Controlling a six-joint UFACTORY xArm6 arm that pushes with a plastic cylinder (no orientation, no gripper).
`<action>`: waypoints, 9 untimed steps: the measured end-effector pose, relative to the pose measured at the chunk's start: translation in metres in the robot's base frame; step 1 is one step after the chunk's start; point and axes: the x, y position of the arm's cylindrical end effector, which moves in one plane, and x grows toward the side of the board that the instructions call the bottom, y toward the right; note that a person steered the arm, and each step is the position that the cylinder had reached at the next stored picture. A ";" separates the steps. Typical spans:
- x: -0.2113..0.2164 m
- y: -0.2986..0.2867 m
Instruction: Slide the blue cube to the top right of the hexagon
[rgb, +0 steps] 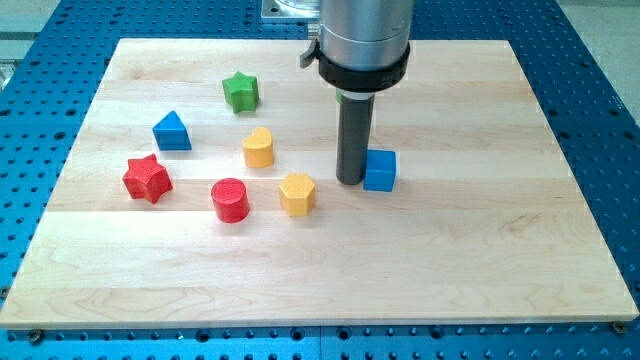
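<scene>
The red cylinder (230, 199) lies lowest in the frame, left of centre, nearest the camera. From there, going left to right: the red star (147, 178) at the left, the blue triangular block (172, 131) above it, then the green star (240, 91) toward the upper left. The yellow heart (258, 147) sits near the middle, and the yellow hexagon (297, 193) just below and right of it, close beside the red cylinder. All rest on the wooden board (480, 260).

Right of centre stands my tip (350, 181) — it touches, or all but touches, the left face of the blue cube (380, 170). There are no fingers here to open or clench; the rod holds nothing and can only press against a side.

The cube already lies right of the hexagon and slightly above it, with a gap between them. So the task looks far along; perhaps a short nudge toward the frame's top is what remains.

I judge the cube light, stiff and hard — likely plastic — and apt to slide easily on smooth wood. It cannot be gripped; the place to meet it is the middle of a flat face. A push off-centre would probably spin it or let it slip off the rod.
</scene>
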 end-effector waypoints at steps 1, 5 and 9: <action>0.039 0.000; 0.040 0.034; -0.018 0.073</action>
